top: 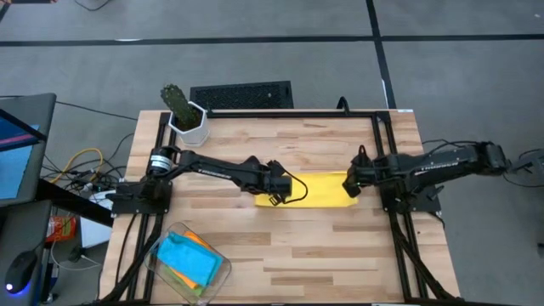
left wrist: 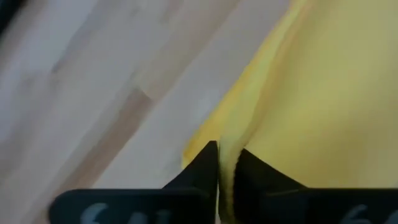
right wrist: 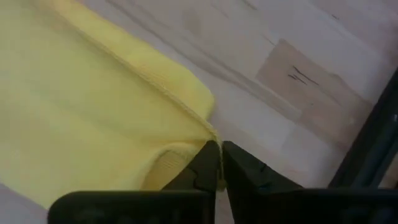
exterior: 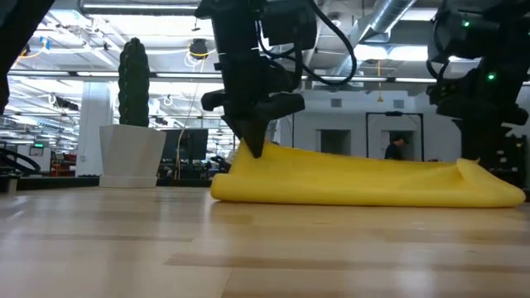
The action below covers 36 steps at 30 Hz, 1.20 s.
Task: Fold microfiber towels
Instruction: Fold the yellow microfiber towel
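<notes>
Yellow towel (top: 316, 190) lies folded into a long strip across the middle of my wooden table (top: 280, 246), and I have it by both ends. My left gripper (left wrist: 224, 167) is pinched nearly closed on its edge at the left end; my right gripper (right wrist: 219, 157) is pinched on the corner at the right end. Farther off, a clear bin (top: 223, 262) near the table's front left holds the light blue towel (top: 189, 258) and orange towel (top: 197, 240). At the back left corner stands a cactus (top: 177, 100) in its white pot (top: 192, 126).
</notes>
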Motion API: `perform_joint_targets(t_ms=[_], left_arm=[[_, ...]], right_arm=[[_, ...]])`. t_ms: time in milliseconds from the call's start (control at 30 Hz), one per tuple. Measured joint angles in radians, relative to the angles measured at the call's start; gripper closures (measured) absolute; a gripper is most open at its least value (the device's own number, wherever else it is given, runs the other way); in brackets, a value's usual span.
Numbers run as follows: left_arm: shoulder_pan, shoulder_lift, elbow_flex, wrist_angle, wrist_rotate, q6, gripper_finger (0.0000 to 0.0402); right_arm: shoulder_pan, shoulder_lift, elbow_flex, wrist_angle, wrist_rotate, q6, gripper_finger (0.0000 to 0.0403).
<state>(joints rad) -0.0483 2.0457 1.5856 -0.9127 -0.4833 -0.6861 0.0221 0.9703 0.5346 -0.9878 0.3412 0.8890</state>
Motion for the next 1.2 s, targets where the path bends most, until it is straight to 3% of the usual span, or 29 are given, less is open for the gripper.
perform_joint_targets(t_ms=[100, 400, 600, 833, 900, 1033, 1200], left_arm=[[0.011, 0.000, 0.000, 0.011, 0.046, 0.021, 0.0343], [0.034, 0.000, 0.003, -0.050, 0.013, 0.006, 0.0224], [-0.004, -0.013, 0.011, -0.184, 0.107, -0.066, 0.0221], [-0.123, -0.178, -0.054, -0.169, 0.185, -0.265, 0.0228], [-0.137, -0.246, -0.124, -0.104, 0.192, -0.362, 0.0228], [-0.142, -0.393, -0.343, 0.194, 0.206, -0.487, 0.0229], [-0.132, -0.450, -0.593, 0.523, 0.224, -0.635, 0.0229]], right_arm=[[-0.027, 0.000, 0.000, 0.000, 0.000, 0.000, 0.0336], [-0.063, -0.024, 0.000, 0.083, 0.005, -0.032, 0.0252], [-0.005, -0.054, 0.000, 0.132, 0.003, -0.052, 0.0222], [0.087, -0.054, 0.000, 0.134, 0.001, -0.037, 0.0216], [0.105, -0.054, 0.000, 0.135, 0.002, -0.033, 0.0218], [0.124, -0.054, 0.000, 0.137, 0.018, -0.033, 0.0220], [0.127, -0.054, 0.000, 0.137, 0.028, -0.033, 0.0219]])
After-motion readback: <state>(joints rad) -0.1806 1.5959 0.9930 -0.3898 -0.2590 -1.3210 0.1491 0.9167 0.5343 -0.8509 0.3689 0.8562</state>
